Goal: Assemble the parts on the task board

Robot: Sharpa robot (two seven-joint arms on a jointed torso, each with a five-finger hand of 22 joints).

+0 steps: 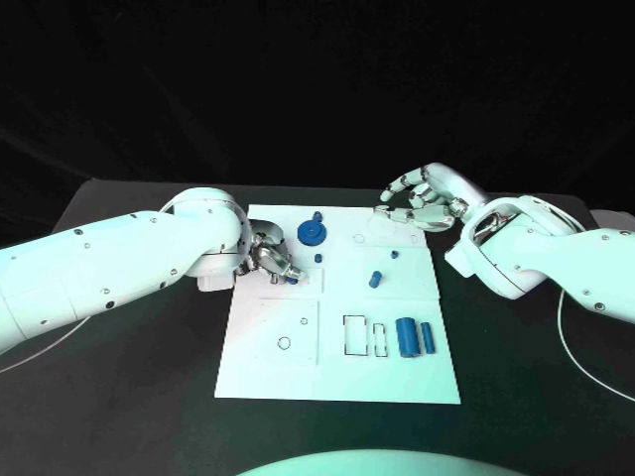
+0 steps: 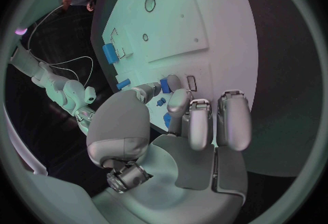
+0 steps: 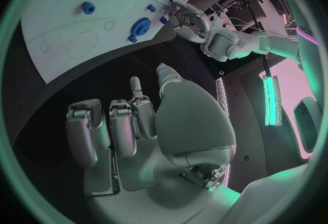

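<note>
left robot hand (image 1: 272,260) pinches a small blue part (image 2: 164,85) over the task board's (image 1: 404,382) left-middle, likely seating it; next needs aligned push down. right robot hand (image 1: 421,201) curled, holding nothing, far right corner.

No readable text, labels or numbers on the task board (image 1: 261,382) or parts.

White rectangular task board (image 1: 339,372) lies flat mid-table, printed with outlines. Blue disc-shaped part (image 1: 311,234) seen at far centre, a small dark peg (image 1: 317,215) just beyond it. Short blue part (image 1: 376,279) lies mid-board. Two blue cylinders (image 1: 407,338) (image 1: 428,337) lie side by side near right. Small blue part (image 1: 317,259) seen left of centre.
</note>
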